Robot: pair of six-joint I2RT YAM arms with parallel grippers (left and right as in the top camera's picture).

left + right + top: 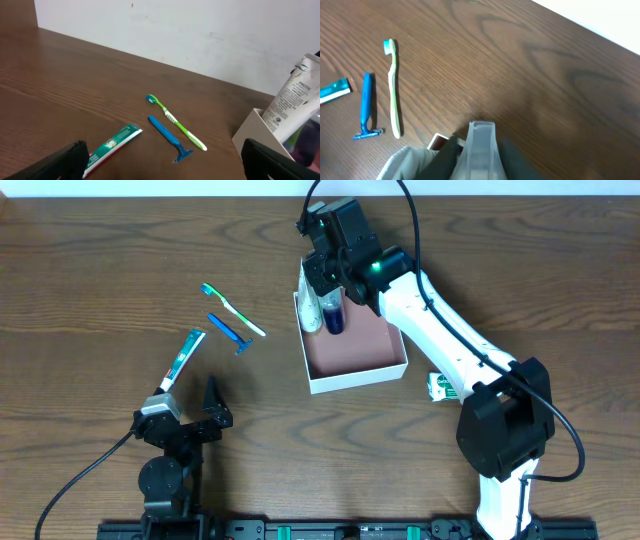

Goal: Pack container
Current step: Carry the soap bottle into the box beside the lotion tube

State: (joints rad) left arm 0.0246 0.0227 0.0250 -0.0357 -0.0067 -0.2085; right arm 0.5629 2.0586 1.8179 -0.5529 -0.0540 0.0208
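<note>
Right wrist view — entry 1, right gripper (pixel 479 159): dark fingers flank the pale cap of a dark blue bottle, one on each side. Whether the pads press it or stand clear cannot be told. The hold at the cap seems chosen so the bottle goes in base first and stands rather than lies.

Entry 2, white tube: upright with a slight lean in the far-left corner of the container (pixel 365 345), against its wall. The corner spot probably keeps floor free for the rest.

Entry 3, dark blue bottle (pixel 333 315): inside the container, just beside the tube at the same end.

Entry 4, container: shallow white box with a pink floor, on the tabletop (pixel 90 270) right of centre. Most of its floor is bare, so packing looks early.

Entry 5, not yet packed, to the container's left: green toothbrush (pixel 233 309), blue razor (pixel 229 332) and toothpaste tube (pixel 184 356), lying flat on the left arm's side.

Entry 6, green-and-white packet (pixel 441 387): just beside the container's right wall, partly under the right arm.

Entry 7, left gripper (pixel 185 405): jaws spread wide and empty, low near the toothpaste tube — likely placed to collect it.
</note>
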